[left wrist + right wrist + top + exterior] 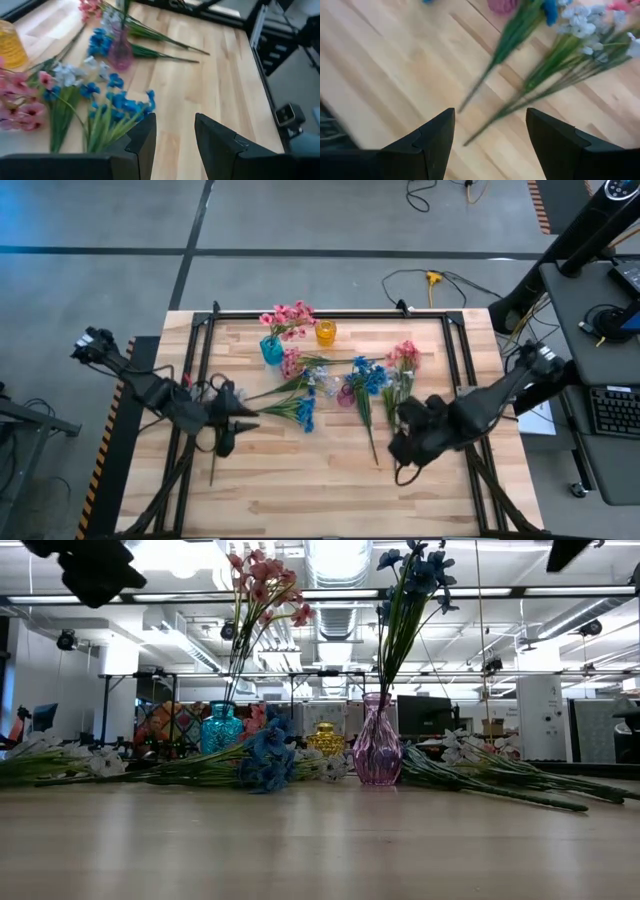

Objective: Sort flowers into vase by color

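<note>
The right pincer (400, 448) (empty, spread) risks snagging 2 tangled stems (515, 107) at 12 o'clock, dragging both.

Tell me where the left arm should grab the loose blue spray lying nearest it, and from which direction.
Grip the blue spray on its bare green stem, short of the blooms, coming straight down from above. It lies flat on the table, stem end pointing toward the left gripper, whose fingers are open. Probably set the fingers across the stem; the blooms would crush.
</note>
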